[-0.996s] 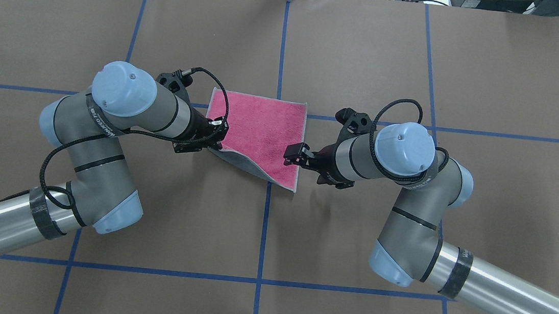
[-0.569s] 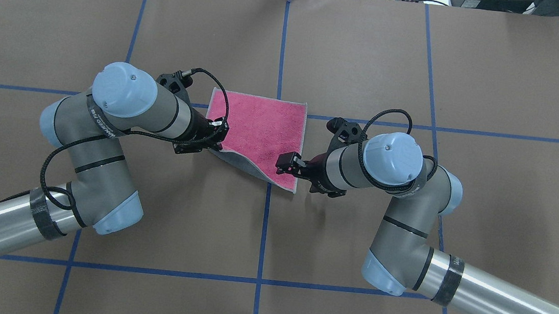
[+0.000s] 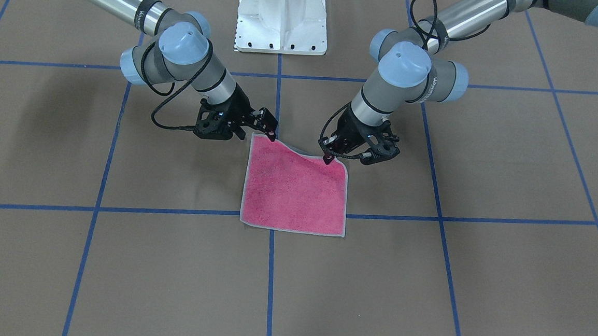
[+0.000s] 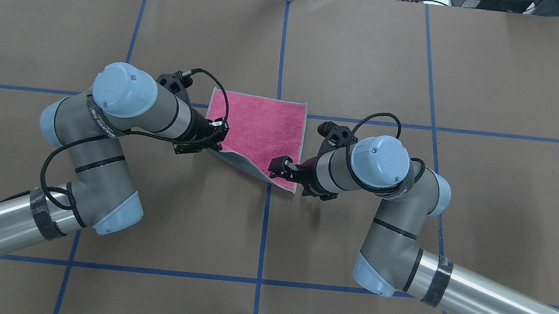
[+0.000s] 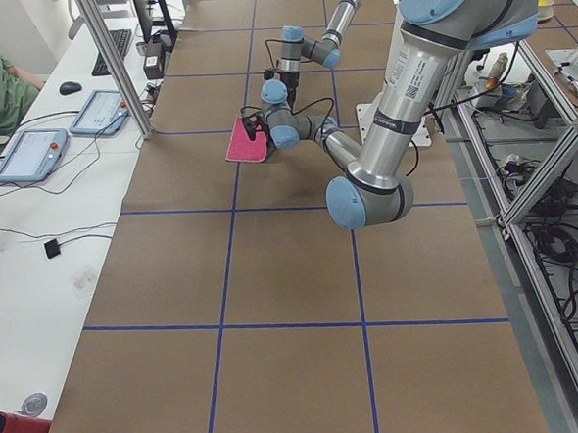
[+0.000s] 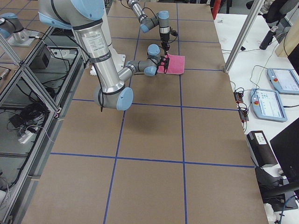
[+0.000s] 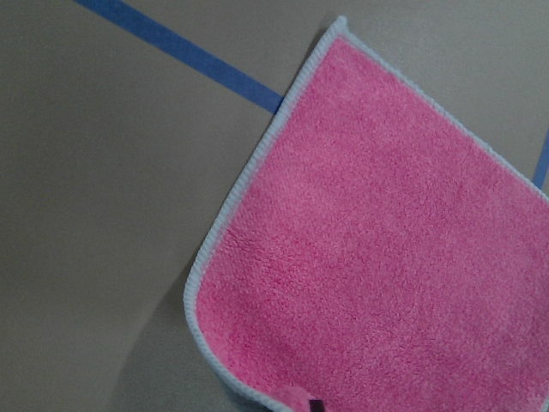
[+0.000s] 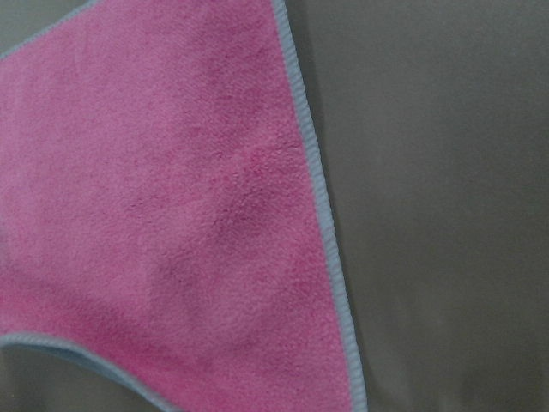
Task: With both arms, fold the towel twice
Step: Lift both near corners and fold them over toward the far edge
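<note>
Overhead exterior shows us the left end effector [image 4: 216, 142] pinching the towel's near-left corner, raised so that the grey underside shows. The rest of the towel [image 4: 262, 122] lies pink side up on the surface [image 4: 371, 58], mid-table. The right end effector [image 4: 281, 168] looks spread and hovers over the near-right corner. We judge that the first fold is being set up. Next the right must close on its corner, then both should carry the near edge across to the far edge.

Overhead and front views opposed, side views far, wrist views close, all sharing towel [image 4: 261, 129]
</note>
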